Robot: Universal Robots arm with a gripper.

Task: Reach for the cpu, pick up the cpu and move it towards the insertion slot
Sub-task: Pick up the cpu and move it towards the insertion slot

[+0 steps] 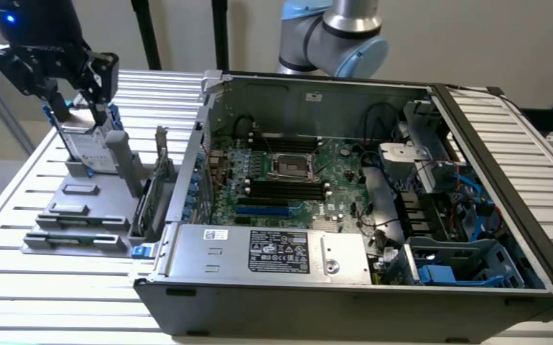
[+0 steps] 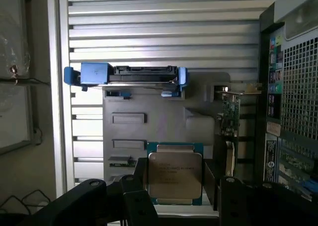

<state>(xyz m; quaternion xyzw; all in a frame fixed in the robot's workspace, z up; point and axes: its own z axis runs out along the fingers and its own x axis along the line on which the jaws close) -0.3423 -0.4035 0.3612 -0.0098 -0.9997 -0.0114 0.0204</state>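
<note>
My black gripper [image 1: 80,109] looks clamped on the small square silvery cpu [image 2: 175,174], held above the grey holder tray [image 2: 164,124] so it clears the slots

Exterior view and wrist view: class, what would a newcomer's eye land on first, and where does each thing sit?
A large open dark-grey metal computer case lies at the exterior view's right, its green motherboard bared. At that view's upper left the black pincer hangs over a silver hard drive in a blue frame. The wrist view brings a small square silvery cpu up close.
</note>
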